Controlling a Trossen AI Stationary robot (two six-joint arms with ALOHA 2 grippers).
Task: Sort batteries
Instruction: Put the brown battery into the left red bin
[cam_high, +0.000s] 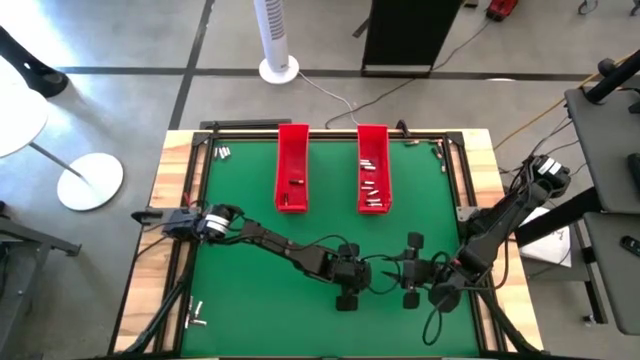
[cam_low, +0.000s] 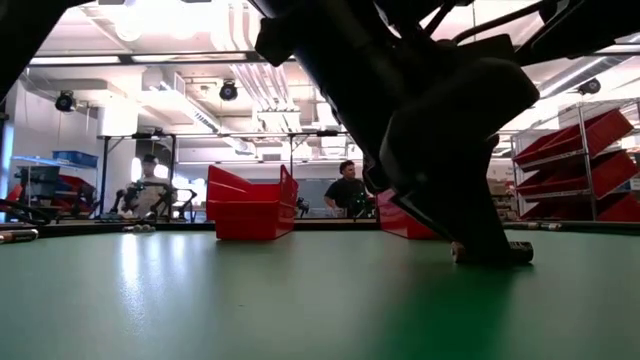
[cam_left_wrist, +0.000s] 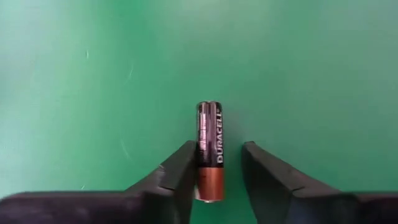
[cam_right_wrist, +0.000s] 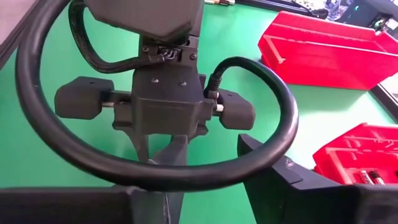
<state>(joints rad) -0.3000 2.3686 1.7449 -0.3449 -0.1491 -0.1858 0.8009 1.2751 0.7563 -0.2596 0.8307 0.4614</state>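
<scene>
A few loose batteries (cam_high: 222, 152) lie at the far left corner of the green table (cam_high: 250, 240), and more (cam_high: 194, 318) at the near left corner. The left gripper (cam_left_wrist: 217, 168) is low near the front middle. Its fingers are partly open around a Duracell battery (cam_left_wrist: 209, 149); one finger touches it, the other has a gap. Behind stand two red trays (cam_high: 292, 165) with batteries inside. The right gripper (cam_high: 418, 273) sits just beside the left one; I cannot tell if it is open.

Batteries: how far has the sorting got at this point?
Done: some batteries lie in both red trays. In hand: the left gripper, open, straddles a Duracell battery on the green mat, one finger touching it. Left: loose batteries at the mat's corners.
</scene>
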